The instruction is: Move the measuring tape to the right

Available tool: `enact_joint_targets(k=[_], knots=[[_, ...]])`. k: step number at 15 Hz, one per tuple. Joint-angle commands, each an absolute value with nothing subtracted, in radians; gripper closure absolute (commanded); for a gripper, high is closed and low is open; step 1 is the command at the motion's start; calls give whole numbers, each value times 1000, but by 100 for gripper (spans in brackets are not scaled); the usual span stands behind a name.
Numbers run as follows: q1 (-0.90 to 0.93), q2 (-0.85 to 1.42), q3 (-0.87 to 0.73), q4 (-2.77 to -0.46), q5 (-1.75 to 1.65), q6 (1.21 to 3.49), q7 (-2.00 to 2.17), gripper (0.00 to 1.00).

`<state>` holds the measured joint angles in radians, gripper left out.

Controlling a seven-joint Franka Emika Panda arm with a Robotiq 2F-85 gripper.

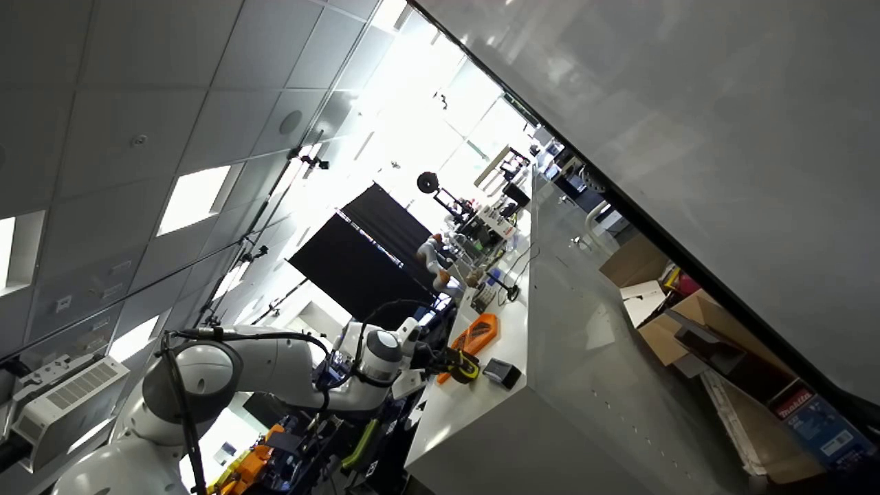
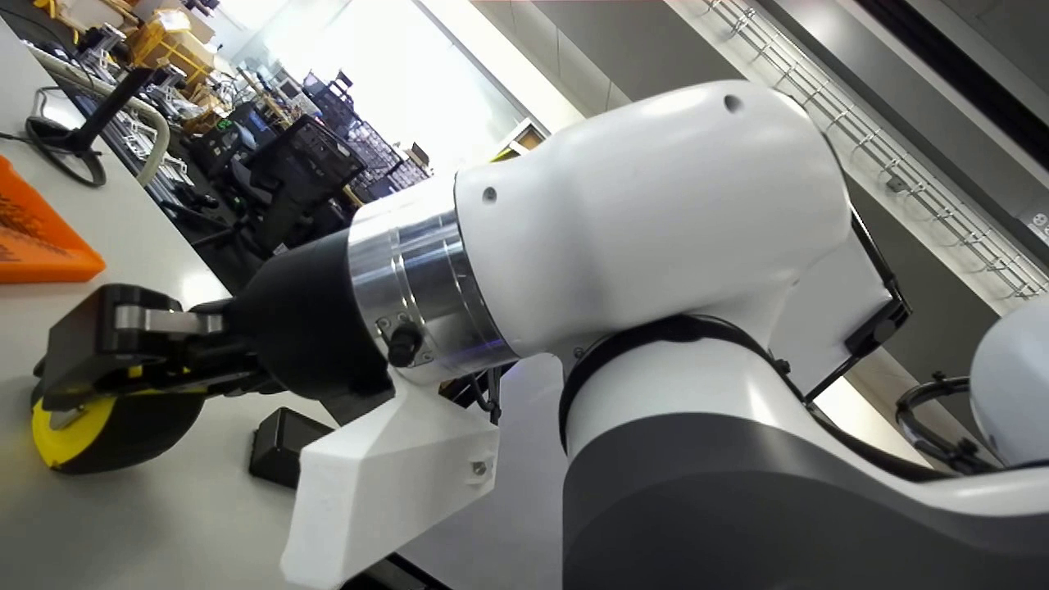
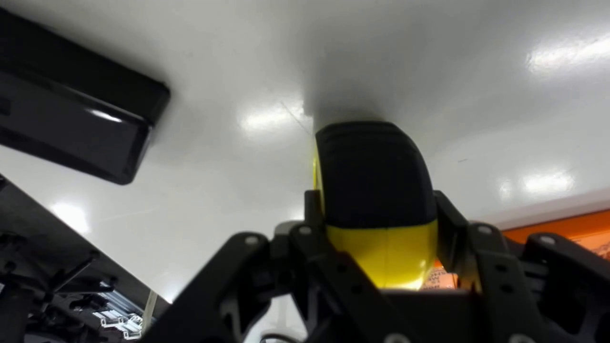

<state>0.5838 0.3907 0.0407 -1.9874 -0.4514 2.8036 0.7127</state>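
So — gripper point(image 3: 378, 212) clamped on measuring tape point(image 3: 375, 174) — black box point(image 3: 76, 107) apart.
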Motion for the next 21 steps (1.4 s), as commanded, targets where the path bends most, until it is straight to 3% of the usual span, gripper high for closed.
enact_joint_targets(k=[1, 3, 5, 15, 21], knots=[[589, 382, 41, -1976, -429, 2801, 681, 19], [608, 371, 25, -1970, -456, 2803, 696, 5], [629, 352, 13, -1966, -491, 2808, 706, 0], [703, 171, 36, -2013, -563, 2791, 758, 0], [702, 178, 42, -1997, -540, 2804, 718, 0]])
